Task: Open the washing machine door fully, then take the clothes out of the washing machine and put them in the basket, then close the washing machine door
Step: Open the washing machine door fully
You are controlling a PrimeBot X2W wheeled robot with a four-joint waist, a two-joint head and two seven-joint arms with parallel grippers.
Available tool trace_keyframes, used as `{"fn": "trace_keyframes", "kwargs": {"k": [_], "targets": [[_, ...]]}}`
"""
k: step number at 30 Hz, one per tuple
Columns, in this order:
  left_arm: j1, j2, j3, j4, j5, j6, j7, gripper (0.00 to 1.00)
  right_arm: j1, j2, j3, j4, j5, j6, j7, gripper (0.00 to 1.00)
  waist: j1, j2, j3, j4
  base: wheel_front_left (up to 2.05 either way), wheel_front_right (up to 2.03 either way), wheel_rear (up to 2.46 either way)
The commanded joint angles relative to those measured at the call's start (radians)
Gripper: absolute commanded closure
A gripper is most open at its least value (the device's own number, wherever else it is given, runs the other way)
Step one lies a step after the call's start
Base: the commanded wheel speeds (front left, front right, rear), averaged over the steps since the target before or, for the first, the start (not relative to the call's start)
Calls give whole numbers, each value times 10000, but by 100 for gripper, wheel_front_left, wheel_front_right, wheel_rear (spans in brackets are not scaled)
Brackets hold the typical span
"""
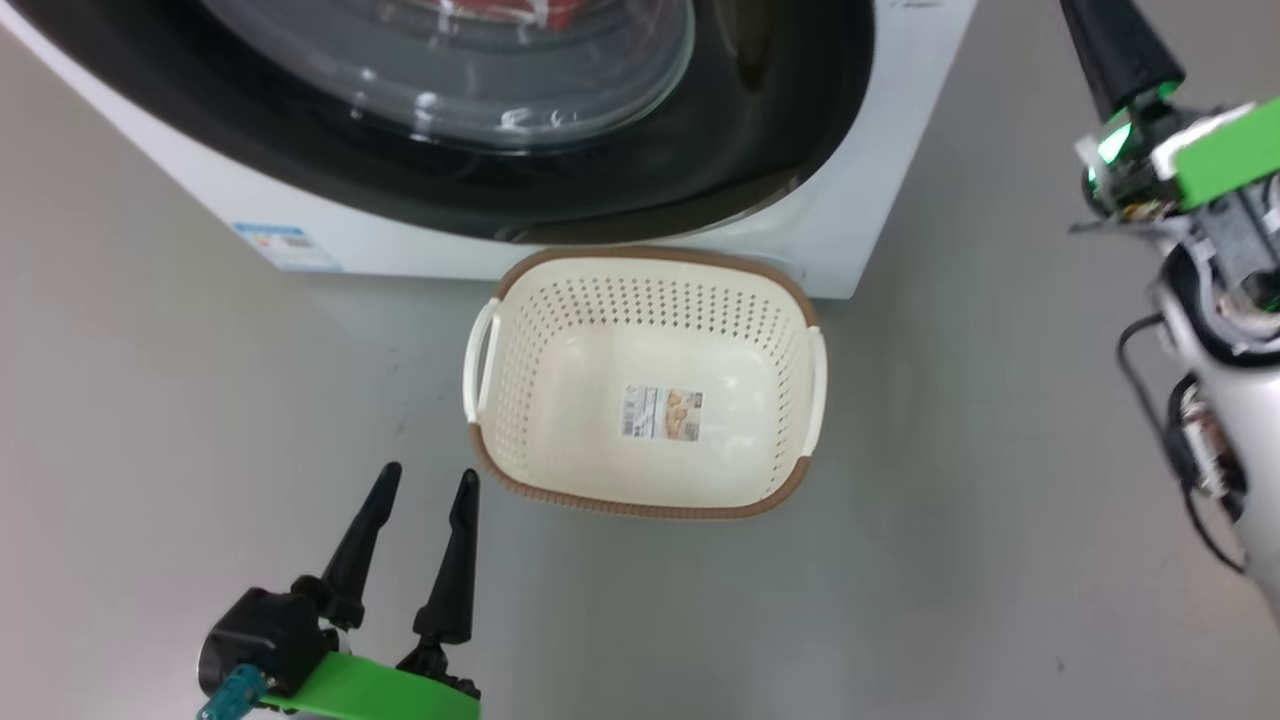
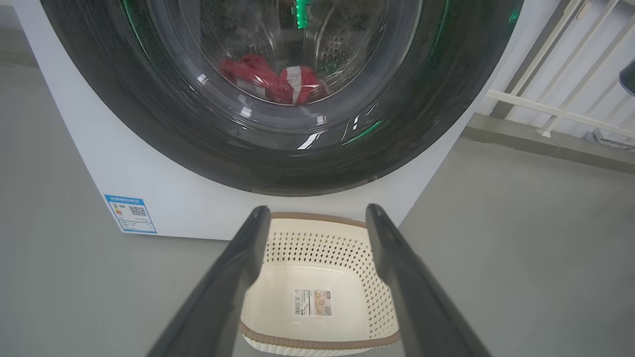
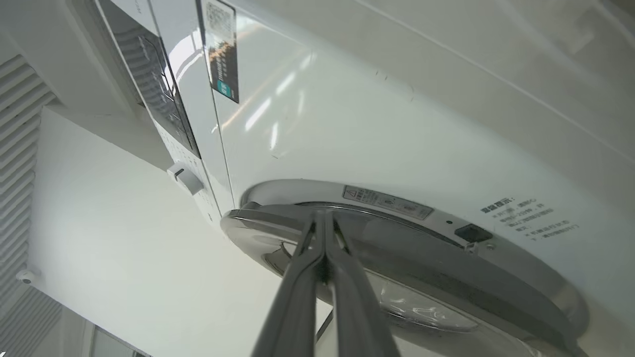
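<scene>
We see the washing machine point(image 1: 880, 150) at the far side of the grey floor point(image 1: 950, 500), its blue sticker point(image 1: 287, 246) low on the left of the white front. The washing machine door point(image 1: 300, 130) lies across the front, and through its glass the clothes point(image 2: 278, 82) show as a red heap with a white stripe, low in the drum. We cannot tell whether the door is latched. The basket point(image 1: 650, 258) stands upright on the floor on the near side of the machine, close against its base, with nothing in it but the paper label point(image 1: 661, 413) on its bottom. Our left gripper point(image 1: 430, 472) hangs near and to the left of the basket, fingers spread wide and holding nothing. Our right gripper point(image 3: 323, 215) is up on the right, its fingers pressed together with nothing between them, tips at the edge of the door's rim.
</scene>
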State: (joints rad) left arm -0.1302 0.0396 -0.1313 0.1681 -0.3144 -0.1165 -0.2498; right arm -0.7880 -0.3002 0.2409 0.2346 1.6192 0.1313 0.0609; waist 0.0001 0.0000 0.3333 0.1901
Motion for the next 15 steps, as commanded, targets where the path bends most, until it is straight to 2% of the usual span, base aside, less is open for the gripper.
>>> {"fn": "trace_keyframes", "kwargs": {"k": [1,3,4,5,8,15], "targets": [[-261,106,252,-239,-100,-67,-120,0,-397,-100,-44,56,565,-6,810,100,0,0,420,331,0,0,0],[-285,106,244,-244,-116,-70,-120,0,-570,-146,-68,230,765,-6,1213,100,0,0,488,341,0,0,0],[-339,106,213,-235,-143,-77,-120,0,-967,-124,-166,633,1248,-6,1974,100,0,0,633,359,0,0,0],[-339,106,213,-235,-143,-77,-120,0,-967,-124,-166,633,1248,-6,1974,100,0,0,633,359,0,0,0],[-438,106,136,-228,-171,-92,-120,0,-1607,-29,-261,1242,1917,-6,3081,100,0,0,862,396,0,0,0],[-676,106,-15,-217,-342,-119,-120,0,-3068,8,9,2666,2329,-6,4666,100,0,0,1360,540,0,0,0]]}}
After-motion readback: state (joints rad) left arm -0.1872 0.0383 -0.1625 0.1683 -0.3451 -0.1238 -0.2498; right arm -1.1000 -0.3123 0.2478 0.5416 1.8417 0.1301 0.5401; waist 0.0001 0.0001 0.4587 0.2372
